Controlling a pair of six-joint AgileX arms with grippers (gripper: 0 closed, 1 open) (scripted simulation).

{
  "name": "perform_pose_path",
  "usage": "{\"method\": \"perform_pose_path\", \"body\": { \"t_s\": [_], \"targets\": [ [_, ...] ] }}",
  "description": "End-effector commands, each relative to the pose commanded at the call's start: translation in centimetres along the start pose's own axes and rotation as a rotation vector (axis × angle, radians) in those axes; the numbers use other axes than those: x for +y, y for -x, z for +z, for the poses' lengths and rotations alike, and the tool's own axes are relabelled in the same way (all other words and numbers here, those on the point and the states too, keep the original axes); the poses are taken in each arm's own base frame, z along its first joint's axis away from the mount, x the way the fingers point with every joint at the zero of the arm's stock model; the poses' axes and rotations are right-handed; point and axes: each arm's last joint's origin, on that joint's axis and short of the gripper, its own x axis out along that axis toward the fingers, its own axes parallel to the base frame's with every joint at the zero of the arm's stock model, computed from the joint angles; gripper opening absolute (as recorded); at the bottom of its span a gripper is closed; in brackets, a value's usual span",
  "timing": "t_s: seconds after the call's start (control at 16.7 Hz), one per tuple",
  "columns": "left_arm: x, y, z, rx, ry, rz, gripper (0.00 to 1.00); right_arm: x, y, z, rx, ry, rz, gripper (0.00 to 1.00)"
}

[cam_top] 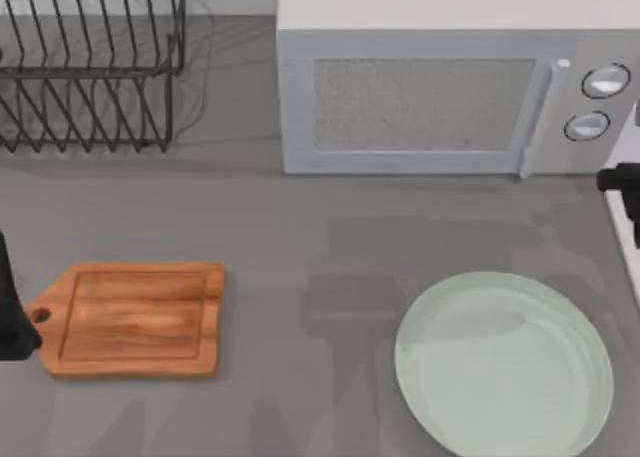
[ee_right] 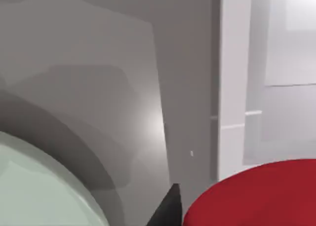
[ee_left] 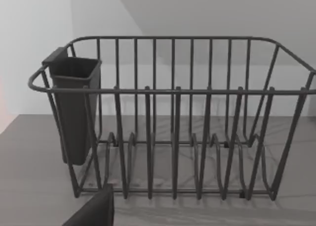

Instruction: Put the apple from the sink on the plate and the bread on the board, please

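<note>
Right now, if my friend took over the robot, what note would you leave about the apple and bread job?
Left gripper: parked at the left edge of the table, beside the board handle.
Right gripper: at the right edge, beyond the plate. The apple looms close in its wrist view; I can't tell if it's gripped.
Done: nothing delivered; plate and board are both bare.
Left: apple onto plate, bread onto board.

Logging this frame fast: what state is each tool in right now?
Left tool: at the board's handle, state cannot be told.
Right tool: beside the apple, state cannot be told.
</note>
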Motion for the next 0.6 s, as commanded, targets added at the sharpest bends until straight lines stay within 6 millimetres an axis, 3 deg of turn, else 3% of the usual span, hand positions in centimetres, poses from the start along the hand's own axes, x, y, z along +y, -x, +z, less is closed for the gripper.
{"method": "perform_pose_path", "body": {
  "t_s": [0.36, 0.6],
  "targets": [
    [0.0, 0.0, 0.0, 0.0, 0.0, 0.0, 1.0, 8.6, 2.0, -5.0, 0.014, 0.016, -0.011, 0.0],
    [0.0, 0.0, 0.0, 0.0, 0.0, 0.0, 1.0, 12.6, 3.1, -8.0, -0.002, 0.034, -0.003, 0.0]
  ]
}}
